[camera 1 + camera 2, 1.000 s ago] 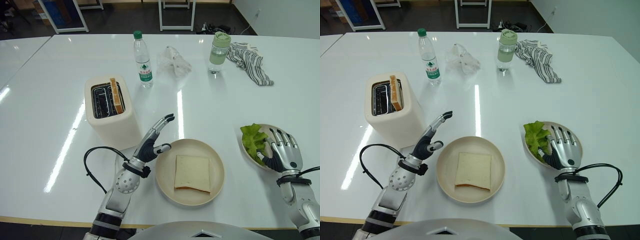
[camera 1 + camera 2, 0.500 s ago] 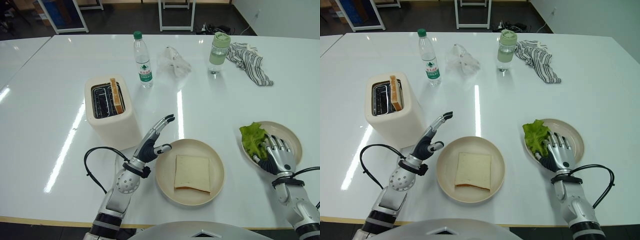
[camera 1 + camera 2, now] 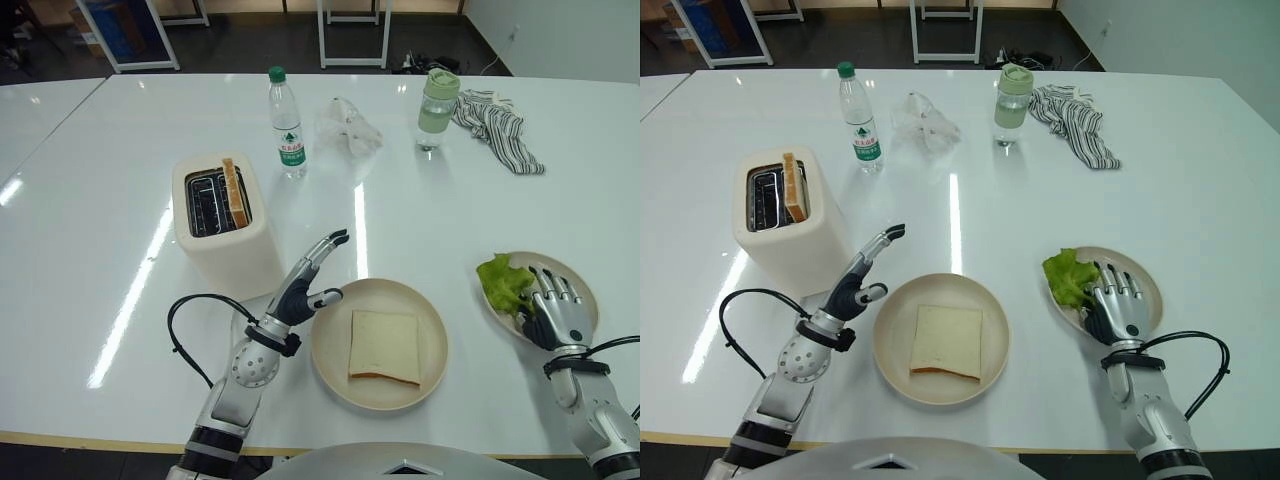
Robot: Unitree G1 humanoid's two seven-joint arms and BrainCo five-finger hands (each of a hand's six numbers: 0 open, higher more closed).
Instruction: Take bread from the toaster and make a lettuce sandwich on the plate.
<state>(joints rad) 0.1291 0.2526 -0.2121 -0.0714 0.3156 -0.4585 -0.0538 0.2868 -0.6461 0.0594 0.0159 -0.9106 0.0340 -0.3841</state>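
In the left eye view, your left hand [image 3: 303, 288] hangs between the toaster [image 3: 228, 240] and the plate [image 3: 330, 345], just beside the plate's rim. Its fingers are stretched out and slightly apart, holding nothing. It has kept the pose it had a second ago. One bread slice [image 3: 235, 192] stands upright in the toaster's right-hand slot. A flat slice [image 3: 385, 347] lies in the middle of the plate. A black cable [image 3: 185, 325] loops on the white table [image 3: 100, 200] beside your left forearm.

In the right eye view, your right hand [image 3: 1120, 308] lies on the small dish [image 3: 1135, 260], well to the right of the plate. Its inner edge is against the lettuce [image 3: 1068, 277], which is heaped at the dish's left edge. You cannot tell from here whether this hand has hold of the leaf.

Set against a second ago, the right hand has come down slightly. The lettuce is bunched more tightly to the left. The whole picture has also shifted a little, which is your head camera moving. The toaster, the plate and both slices have kept their places.

Along the far side stand a water bottle [image 3: 860, 120], a crumpled clear bag [image 3: 925, 120], a green tumbler [image 3: 1012, 98] and a striped cloth [image 3: 1075, 118].
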